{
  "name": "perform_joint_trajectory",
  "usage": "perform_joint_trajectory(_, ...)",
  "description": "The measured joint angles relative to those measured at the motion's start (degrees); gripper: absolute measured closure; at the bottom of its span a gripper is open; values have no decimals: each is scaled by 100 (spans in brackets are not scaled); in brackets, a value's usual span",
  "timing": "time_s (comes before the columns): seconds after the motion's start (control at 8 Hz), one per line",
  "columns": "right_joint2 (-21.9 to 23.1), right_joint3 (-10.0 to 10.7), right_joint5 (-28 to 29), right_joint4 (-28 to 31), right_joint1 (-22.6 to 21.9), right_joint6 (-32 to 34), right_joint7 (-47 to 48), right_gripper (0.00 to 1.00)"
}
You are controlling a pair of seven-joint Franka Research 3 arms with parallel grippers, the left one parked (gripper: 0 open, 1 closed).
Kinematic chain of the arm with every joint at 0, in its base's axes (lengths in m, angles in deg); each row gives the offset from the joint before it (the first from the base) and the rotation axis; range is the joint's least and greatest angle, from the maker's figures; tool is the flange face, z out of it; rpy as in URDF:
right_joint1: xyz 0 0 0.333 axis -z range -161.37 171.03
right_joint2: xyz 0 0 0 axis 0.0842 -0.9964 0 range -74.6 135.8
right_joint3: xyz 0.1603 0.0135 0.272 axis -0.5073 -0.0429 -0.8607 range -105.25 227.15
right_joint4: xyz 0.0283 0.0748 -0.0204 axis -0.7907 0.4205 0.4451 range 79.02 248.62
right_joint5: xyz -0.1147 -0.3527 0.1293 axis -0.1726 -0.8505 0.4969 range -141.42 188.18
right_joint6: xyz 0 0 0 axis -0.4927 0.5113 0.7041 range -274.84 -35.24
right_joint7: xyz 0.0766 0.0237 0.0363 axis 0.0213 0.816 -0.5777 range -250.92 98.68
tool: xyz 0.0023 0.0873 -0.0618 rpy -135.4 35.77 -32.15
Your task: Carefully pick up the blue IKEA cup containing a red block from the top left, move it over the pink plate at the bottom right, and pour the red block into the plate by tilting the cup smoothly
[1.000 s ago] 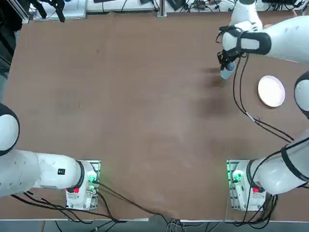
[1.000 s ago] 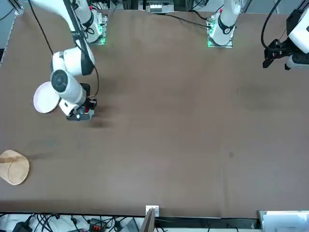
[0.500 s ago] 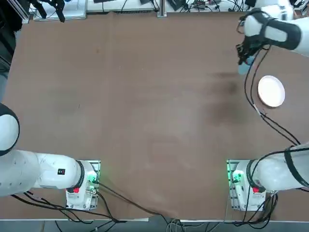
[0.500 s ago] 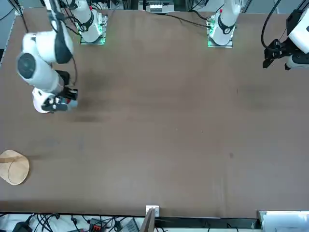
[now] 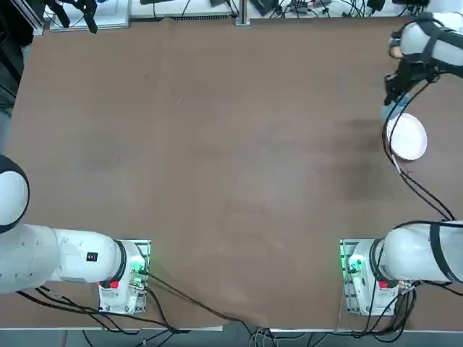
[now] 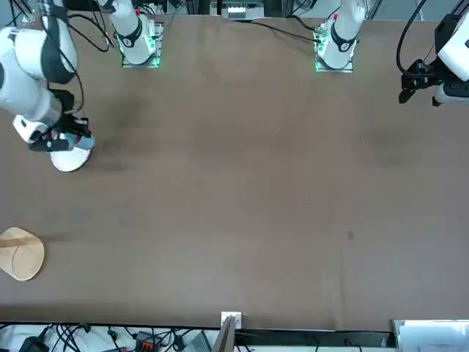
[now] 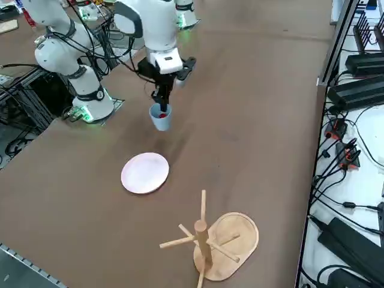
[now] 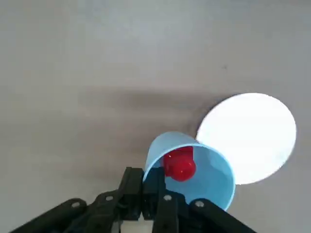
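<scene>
Starting at your left in the right side view, you had the working right arm reaching out from its base over the brown table, its wrist pointing down. Below it, the right gripper was clamped on the rim of the blue IKEA cup — fingers pinched tight on the cup wall, the cup hanging upright and clear of the tabletop. You could see the red block as a small red spot just inside the rim.

In the wrist view the same hold showed closer: the right gripper closed on the near wall of the blue IKEA cup, the red block lying on the cup's floor, and the pink plate down on the table just past the cup's rim.

Slightly further left and nearer in the side view, the pink plate sat flat on the table, not touching the cup. From overhead, the cup hung at the plate's far left edge — near it, not centred over it.

Rightmost and nearest in the side view stood a wooden peg rack on its oval base, well apart from the plate.
</scene>
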Motion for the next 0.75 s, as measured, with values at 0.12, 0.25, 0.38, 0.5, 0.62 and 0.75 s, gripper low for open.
perform_joint_trajectory(0.12,5,0,0,27,116,-55,-204,98)
perform_joint_trajectory(0.25,2,-1,0,71,221,-155,-379,98)
perform_joint_trajectory(0.38,-10,1,11,125,367,-254,-593,98)
perform_joint_trajectory(0.5,-50,4,115,168,557,-326,-850,98)
perform_joint_trajectory(0.62,-100,6,436,189,768,-341,-1204,98)
perform_joint_trajectory(0.75,-160,12,869,190,990,-337,-1640,98)
